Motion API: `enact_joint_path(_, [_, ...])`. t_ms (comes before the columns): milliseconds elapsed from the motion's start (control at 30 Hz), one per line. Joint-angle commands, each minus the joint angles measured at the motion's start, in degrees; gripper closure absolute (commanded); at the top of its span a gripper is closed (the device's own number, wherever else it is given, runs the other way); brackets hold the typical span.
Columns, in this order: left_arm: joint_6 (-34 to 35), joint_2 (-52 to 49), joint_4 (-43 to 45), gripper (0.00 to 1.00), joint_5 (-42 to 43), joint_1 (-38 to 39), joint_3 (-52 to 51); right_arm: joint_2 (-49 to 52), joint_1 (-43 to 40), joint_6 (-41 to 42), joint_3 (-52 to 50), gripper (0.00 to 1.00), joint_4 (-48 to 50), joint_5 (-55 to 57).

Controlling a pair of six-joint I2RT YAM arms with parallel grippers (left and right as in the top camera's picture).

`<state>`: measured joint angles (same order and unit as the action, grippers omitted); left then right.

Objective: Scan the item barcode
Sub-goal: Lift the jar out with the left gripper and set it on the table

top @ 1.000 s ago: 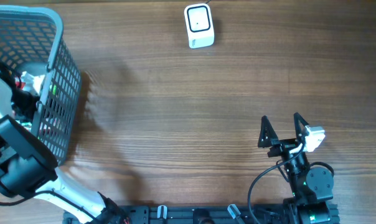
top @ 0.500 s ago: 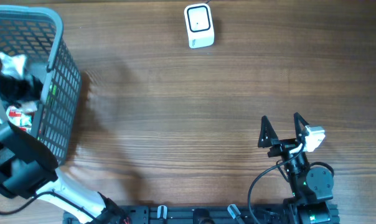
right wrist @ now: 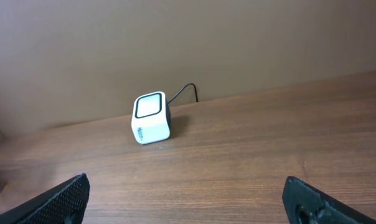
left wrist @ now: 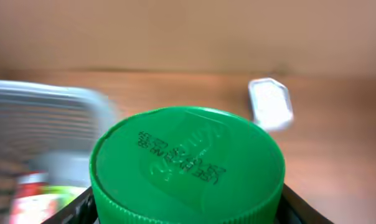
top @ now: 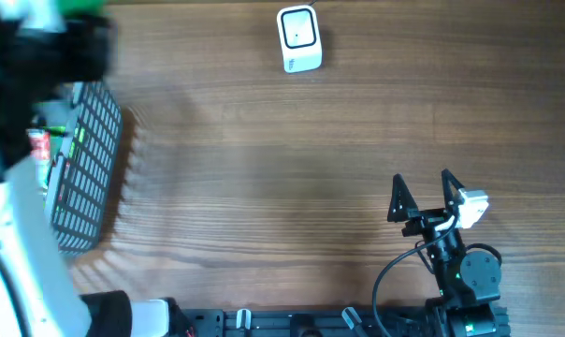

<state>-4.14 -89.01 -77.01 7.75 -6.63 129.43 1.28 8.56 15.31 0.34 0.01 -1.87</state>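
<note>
- The green-lidded item point(left wrist: 187, 158) fills the left wrist view. Only its ribbed round lid shows, with a small printed stamp on top.
- The left gripper point(left wrist: 187, 210) is clamped on it partway closed, 1 dark finger at each side of the lid.
- A second ago this gripper was down inside the grey mesh basket point(top: 88, 159). Now it has lifted the item out and holds it high above the basket, at the table's far left.
- In the overhead view the raised arm is a blur, so the item's tilt is probably upright but not certain.
- The barcode is out of sight, below the lid.
- The white scanner point(top: 298, 37) stands well apart, at the far edge of the table.
- Picking looks done; carrying the item to the scanner remains.
- The right gripper point(top: 421, 192) rests fully open and empty, unchanged.
</note>
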Motion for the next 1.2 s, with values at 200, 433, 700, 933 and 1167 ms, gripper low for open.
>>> enact_joint_path(200, [21.84,-12.92,4.28,0.49,-1.53,35.19,-22.05,-0.31,-0.24,-0.13,-0.02,0.00,0.26,0.66])
enact_joint_path(433, [29.05,-26.14,36.54,0.48,11.91,45.68,-44.48,-0.31,-0.24,-0.13,-0.02,0.00,0.26,0.66])
enact_joint_path(700, [30.27,-32.74,41.94,0.27,14.51,45.94,-45.05,-0.31,-0.24,-0.13,-0.04,0.00,0.26,0.66])
enact_joint_path(933, [24.79,-23.96,37.62,0.00,10.40,43.47,-35.71,-0.31,-0.24,-0.15,-0.02,0.00,0.26,0.66])
enact_joint_path(1167, [7.43,-11.21,10.10,0.00,-16.39,27.23,-8.24,-0.31,-0.24,-0.13,-0.04,0.00,0.26,0.66])
